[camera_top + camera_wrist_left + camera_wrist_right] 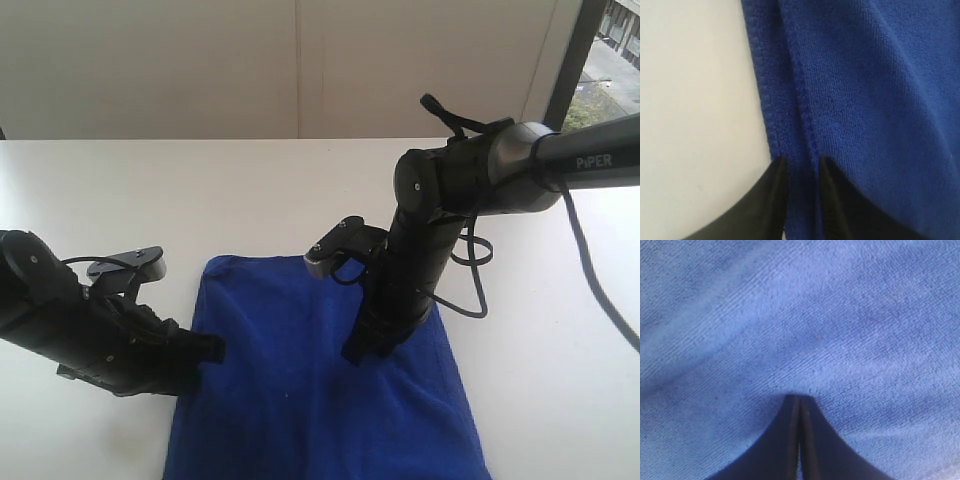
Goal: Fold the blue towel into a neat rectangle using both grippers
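Note:
The blue towel point(320, 400) lies flat on the white table point(150, 190), stacked in two layers whose hemmed edges point(790, 100) run side by side. My left gripper point(215, 348) is low at the towel's left edge. In the left wrist view its fingers point(801, 162) stand slightly apart, open, with the hemmed edge lying between them. My right gripper point(355, 355) points down onto the middle of the towel. Its fingers point(800, 397) are shut together, tips resting on the cloth point(790, 315) with nothing pinched between them.
Bare white table surrounds the towel on the left, back and right. A black cable point(600, 290) hangs from the right arm over the table's right side. A wall and a window point(610, 50) stand behind.

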